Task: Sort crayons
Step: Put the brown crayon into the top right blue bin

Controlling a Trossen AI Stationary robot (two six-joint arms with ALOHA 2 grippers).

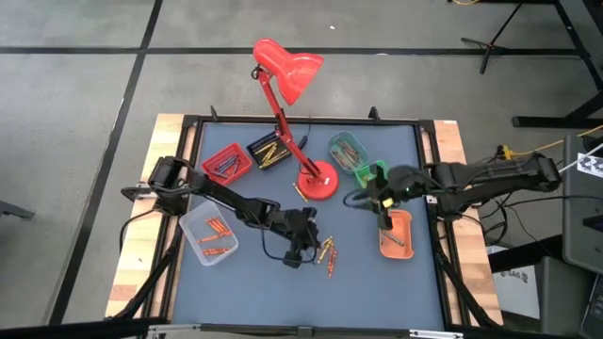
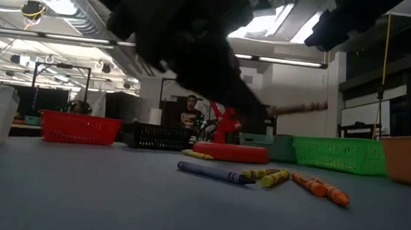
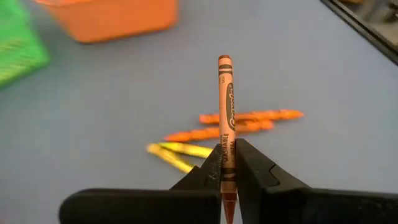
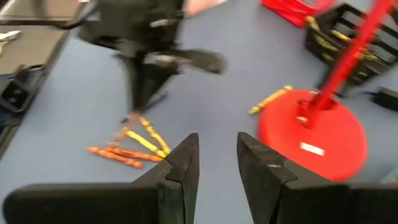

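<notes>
The left gripper (image 3: 228, 163) is pinching one light, stiff, snappable brown crayon (image 3: 225, 106) by its lower end above the near-centre loose crayons (image 1: 329, 254), while the right gripper (image 4: 217, 163) is moving, jaws part open, between the lamp and the orange tray (image 1: 403, 247).

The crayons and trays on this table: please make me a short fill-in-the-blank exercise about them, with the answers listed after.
1. The left gripper is shut on one ____ crayon.
2. The right gripper is part open between the lamp and the ____ tray.
3. The lamp on the table is ____ in colour.
4. The loose crayons lie beside the ____ gripper.

Answers: brown; orange; red; left
</notes>
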